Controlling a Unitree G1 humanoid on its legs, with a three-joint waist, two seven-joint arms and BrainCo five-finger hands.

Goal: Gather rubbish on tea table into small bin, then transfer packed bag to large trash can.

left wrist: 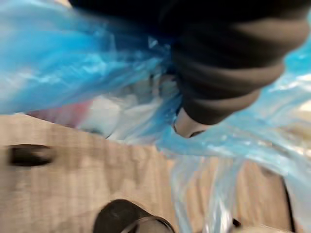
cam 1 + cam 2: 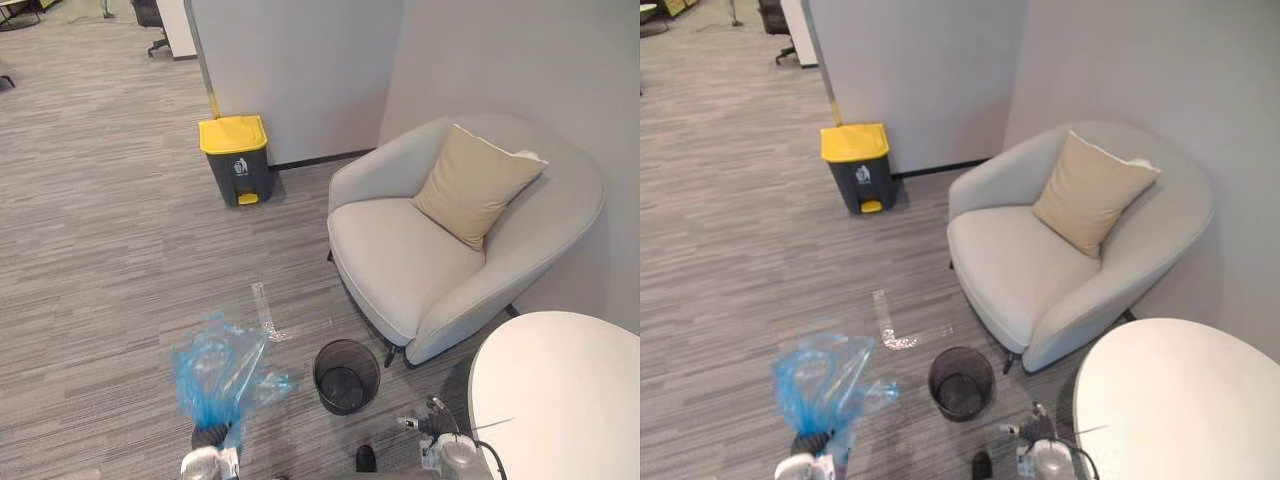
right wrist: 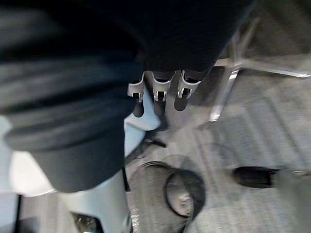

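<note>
Item: blue plastic bag (image 2: 215,375), thin, translucent, crumpled film, bunched at the left hand (image 2: 211,436) and billowing out past it, held clear of the grey striped carpet floor (image 2: 110,260). In the left wrist view, pale and reddish shapes show through the film. The film covers much of the left hand's fingers, but they are closed on the bag. Just beside the bag: small bin (image 2: 347,375), round, black wire mesh, upright on the floor. Right hand (image 3: 158,92): to the right of that bin, fingers straight, holding nothing. Near the bin: armchair (image 2: 400,260), pale grey, rounded, with a square beige cushion (image 2: 475,185). Beside the armchair: desk (image 2: 560,390), white, round-edged. Well apart, against the partition: large trash can (image 2: 235,165), dark grey, yellow lid and pedal.
</note>
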